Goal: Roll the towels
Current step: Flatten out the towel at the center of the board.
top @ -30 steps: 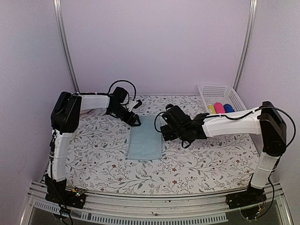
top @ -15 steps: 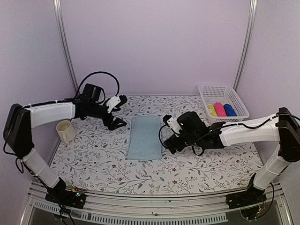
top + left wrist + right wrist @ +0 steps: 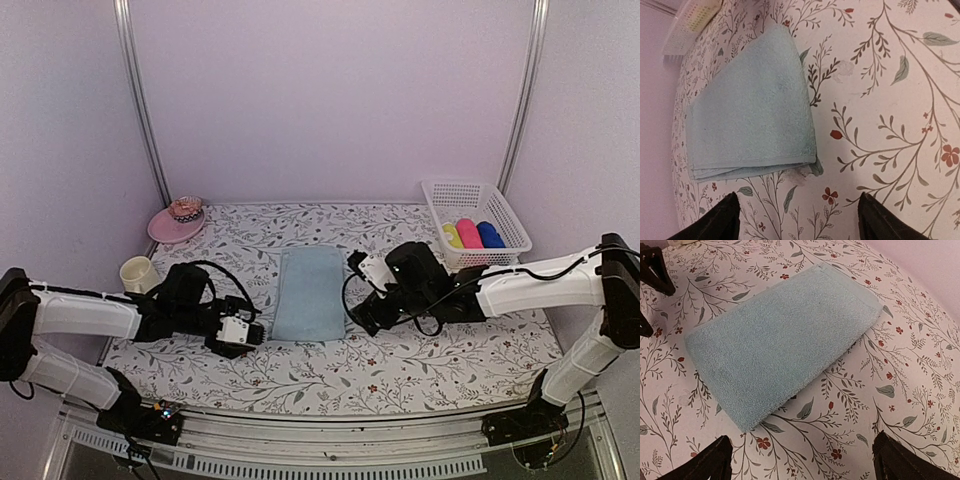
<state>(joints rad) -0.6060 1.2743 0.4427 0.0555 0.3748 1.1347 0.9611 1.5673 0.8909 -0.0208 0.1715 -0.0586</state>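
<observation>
A pale aqua towel (image 3: 308, 293) lies folded flat, a long strip on the flowered table. My left gripper (image 3: 258, 337) hovers low just left of its near left corner, open and empty. In the left wrist view the towel (image 3: 750, 120) lies beyond the gripper (image 3: 800, 221), untouched. My right gripper (image 3: 364, 316) is open at the near right edge; the towel (image 3: 780, 335) lies ahead of it (image 3: 802, 460), also untouched. A rolled deep blue towel (image 3: 489, 234) rests in the basket.
A white basket (image 3: 480, 192) at the back right also holds a pink roll (image 3: 468, 232) and a yellow roll (image 3: 451, 233). A pink plate with a bowl on it sits at the back left, a cream cup (image 3: 137, 273) on the left edge.
My left arm swung from the towel's far left end down to its near left corner, uncovering the plate and cup. My right gripper slid toward the near right edge.
</observation>
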